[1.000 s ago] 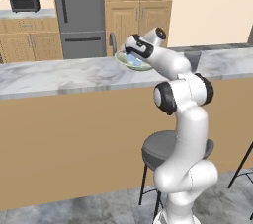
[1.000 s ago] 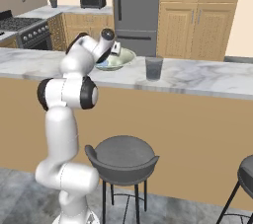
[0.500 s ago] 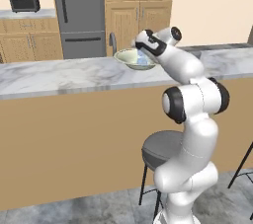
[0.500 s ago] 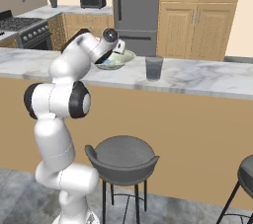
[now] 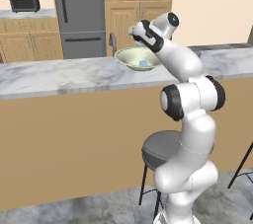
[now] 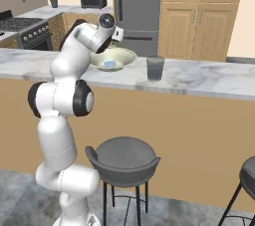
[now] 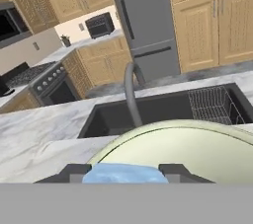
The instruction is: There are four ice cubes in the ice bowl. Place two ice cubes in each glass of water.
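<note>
My gripper is shut on a pale blue ice cube, which sits between the two dark fingertips in the hand view. The hand hangs just above the pale yellowish-green ice bowl, near its rim. From the base views the gripper is raised over the ice bowl on the marble counter. Another ice cube lies inside the bowl. A grey glass of water stands on the counter right of the bowl.
Behind the bowl are a grey faucet and a dark sink with a wire rack. A grey fridge and wooden cabinets line the far wall. A stool stands under the counter beside my base.
The hand has risen from down at the bowl to above it, carrying the ice cube, and the arm's elbow has swung outward.
</note>
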